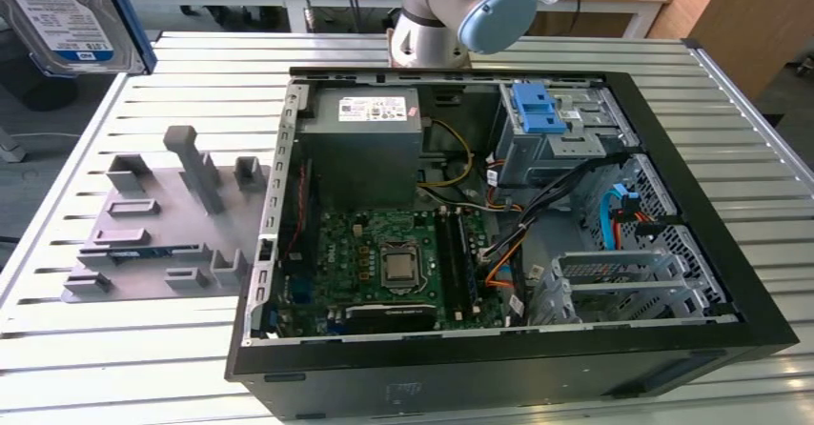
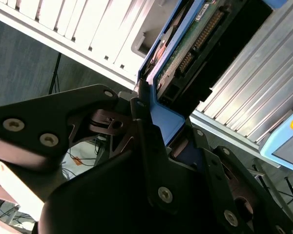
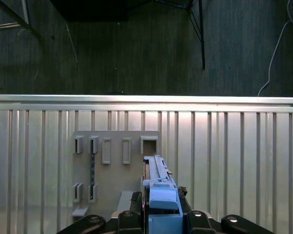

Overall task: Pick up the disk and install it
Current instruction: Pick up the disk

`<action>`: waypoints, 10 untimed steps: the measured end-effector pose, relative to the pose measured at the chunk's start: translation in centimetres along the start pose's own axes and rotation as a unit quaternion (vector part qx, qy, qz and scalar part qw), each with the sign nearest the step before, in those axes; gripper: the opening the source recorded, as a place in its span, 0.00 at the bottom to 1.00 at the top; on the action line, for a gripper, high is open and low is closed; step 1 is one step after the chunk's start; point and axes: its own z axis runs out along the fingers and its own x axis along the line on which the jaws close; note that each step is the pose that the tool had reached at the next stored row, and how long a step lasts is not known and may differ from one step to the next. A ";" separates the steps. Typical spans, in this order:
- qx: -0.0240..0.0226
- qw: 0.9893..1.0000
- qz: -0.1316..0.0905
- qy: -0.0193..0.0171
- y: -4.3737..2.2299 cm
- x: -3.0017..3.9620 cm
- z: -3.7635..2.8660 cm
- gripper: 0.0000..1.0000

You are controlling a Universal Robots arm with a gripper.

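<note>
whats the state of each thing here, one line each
disk: clamped by its blue frame, held up off the table
gripper: shut on the disk
computer case: lying on its side, side panel off, insides exposed
gray holder: resting on the table beside the case

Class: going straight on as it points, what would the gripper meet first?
Probably the grey slotted plastic holder on the ribbed metal table; the gripper holds the blue-framed silver disk; depth unclear.
</note>
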 end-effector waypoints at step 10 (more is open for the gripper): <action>0.000 1.000 0.000 0.000 -1.13 0.01 0.00 0.36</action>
